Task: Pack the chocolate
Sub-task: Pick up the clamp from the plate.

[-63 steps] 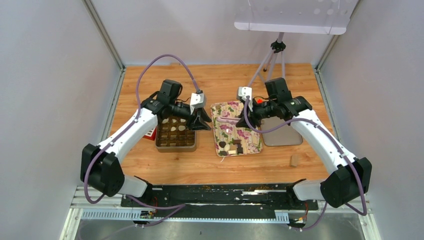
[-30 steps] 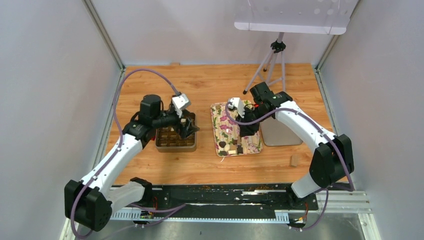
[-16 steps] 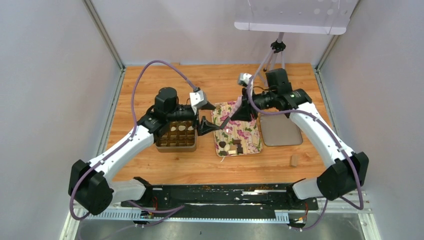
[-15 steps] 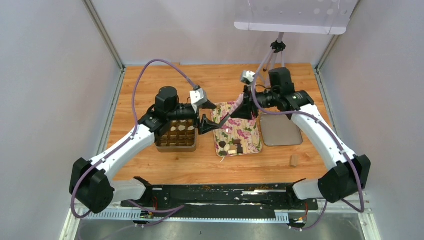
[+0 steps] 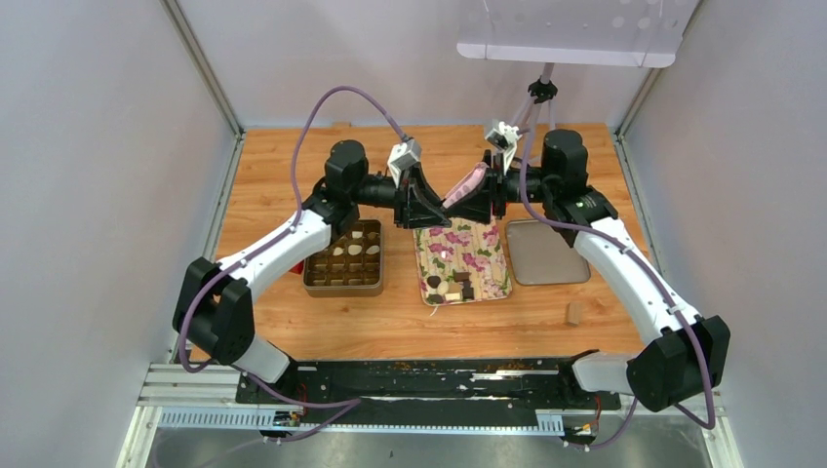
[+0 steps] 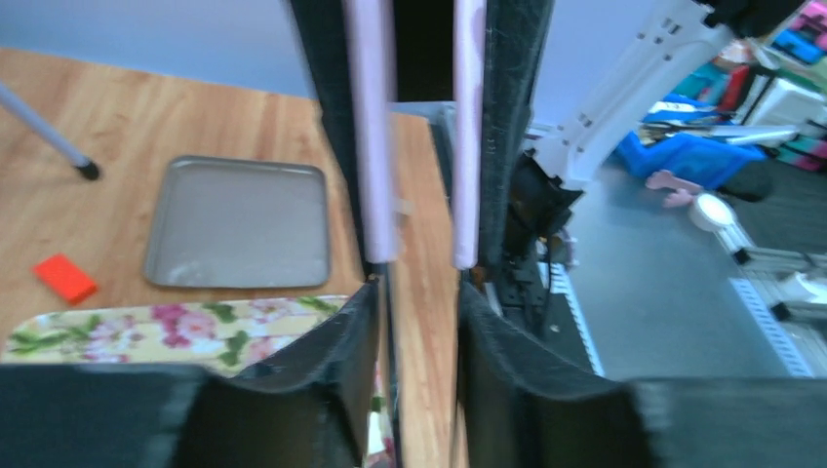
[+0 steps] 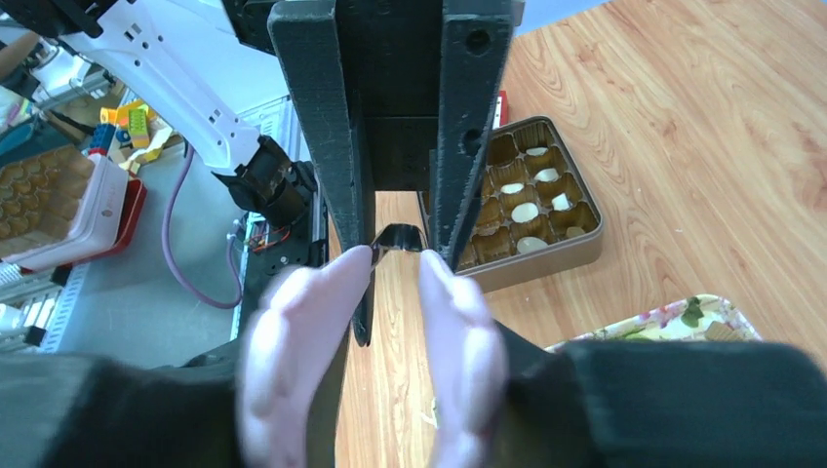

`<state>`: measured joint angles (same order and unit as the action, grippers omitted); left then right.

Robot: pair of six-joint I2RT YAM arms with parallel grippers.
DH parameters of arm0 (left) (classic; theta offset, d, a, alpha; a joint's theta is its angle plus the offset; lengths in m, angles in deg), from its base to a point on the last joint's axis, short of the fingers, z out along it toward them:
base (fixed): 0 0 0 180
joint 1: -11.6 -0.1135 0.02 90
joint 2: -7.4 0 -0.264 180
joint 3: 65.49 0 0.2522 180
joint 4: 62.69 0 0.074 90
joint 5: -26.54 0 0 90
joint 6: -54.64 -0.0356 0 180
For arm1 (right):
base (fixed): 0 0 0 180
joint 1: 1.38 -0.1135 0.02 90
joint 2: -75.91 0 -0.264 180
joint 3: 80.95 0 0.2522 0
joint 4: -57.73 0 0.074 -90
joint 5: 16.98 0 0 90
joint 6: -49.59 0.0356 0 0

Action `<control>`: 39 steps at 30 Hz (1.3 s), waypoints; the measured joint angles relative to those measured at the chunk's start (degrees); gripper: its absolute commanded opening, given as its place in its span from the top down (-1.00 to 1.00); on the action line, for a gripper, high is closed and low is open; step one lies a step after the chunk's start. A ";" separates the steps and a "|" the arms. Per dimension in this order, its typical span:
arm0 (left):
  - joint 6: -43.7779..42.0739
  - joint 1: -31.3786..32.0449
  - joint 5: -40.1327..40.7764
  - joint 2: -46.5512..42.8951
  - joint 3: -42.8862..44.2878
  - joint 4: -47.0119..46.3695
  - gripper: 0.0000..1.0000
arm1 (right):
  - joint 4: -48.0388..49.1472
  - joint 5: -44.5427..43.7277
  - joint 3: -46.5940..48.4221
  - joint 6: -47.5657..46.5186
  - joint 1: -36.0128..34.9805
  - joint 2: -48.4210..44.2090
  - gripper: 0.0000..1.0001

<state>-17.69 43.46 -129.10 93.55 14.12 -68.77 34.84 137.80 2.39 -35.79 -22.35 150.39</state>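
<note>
Several pieces of chocolate (image 5: 449, 286) lie at the near end of the floral tray (image 5: 468, 258). More cream-coloured pieces (image 7: 525, 213) sit in cells of the gold box (image 5: 341, 289). My two grippers meet tip to tip in the air above the tray's far end. The right gripper (image 7: 395, 255), with pink fingers (image 6: 371, 136), has a small dark curved piece (image 7: 395, 236) at its tips. That piece also sits between the black fingers (image 7: 312, 117) of my left gripper (image 6: 417, 288), whose jaws stand narrowly apart. Whether the left fingers press on the piece does not show.
A grey metal lid (image 5: 546, 252) lies right of the floral tray. A red block (image 6: 64, 278) sits on the wood by the tray's far end. A tan cylinder (image 5: 573, 312) stands near the front right. A tripod (image 5: 541, 93) stands at the back.
Both arms have risen and swung toward the back, bringing the grippers nose to nose. The left jaws have narrowed slightly. The right jaws have parted slightly.
</note>
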 measured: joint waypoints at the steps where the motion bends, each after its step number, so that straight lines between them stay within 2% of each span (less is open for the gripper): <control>1: 0.74 0.00 -0.72 0.44 0.07 -0.66 0.38 | -0.15 -0.28 -0.24 -0.28 0.02 -0.04 0.01; 4: 1.66 0.00 -1.57 1.09 0.17 -0.15 0.49 | -4.09 -1.40 -0.31 -3.89 0.33 -0.37 -0.24; 7: -1.90 -0.50 -1.40 1.07 1.18 6.03 0.54 | -10.80 -1.90 -0.31 -9.11 1.53 -1.70 -0.44; 10: -11.93 -1.49 0.48 0.96 4.00 19.82 0.55 | -19.74 -2.54 0.17 -16.35 4.50 -3.61 -0.49; 14: -32.13 -1.81 8.17 0.61 9.01 42.95 0.47 | -31.30 -4.24 1.88 -27.43 6.64 -4.85 -0.65; 19: -47.93 0.20 18.49 -0.35 11.50 59.76 0.45 | -37.53 -7.39 5.07 -35.45 4.46 -4.39 -0.67; 25: -57.88 2.19 25.27 -1.07 13.84 69.83 0.44 | -38.25 -10.45 7.91 -41.35 -0.33 -1.05 -0.65; 28: -60.52 2.69 26.58 -1.18 15.04 71.97 0.42 | -38.29 -11.63 8.09 -43.36 -2.45 1.07 -0.59; 30: -61.68 2.91 27.15 -1.36 15.47 72.72 0.42 | -38.34 -12.15 8.09 -44.35 -3.78 2.38 -0.47; 39: -64.30 3.30 27.36 -1.53 17.84 75.10 0.34 | -35.10 -13.11 6.47 -43.74 -7.45 3.50 0.35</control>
<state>-81.99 46.76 -101.74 92.02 31.95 6.33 -0.26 124.68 8.86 -79.52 -29.81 153.89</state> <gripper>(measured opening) 0.313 0.425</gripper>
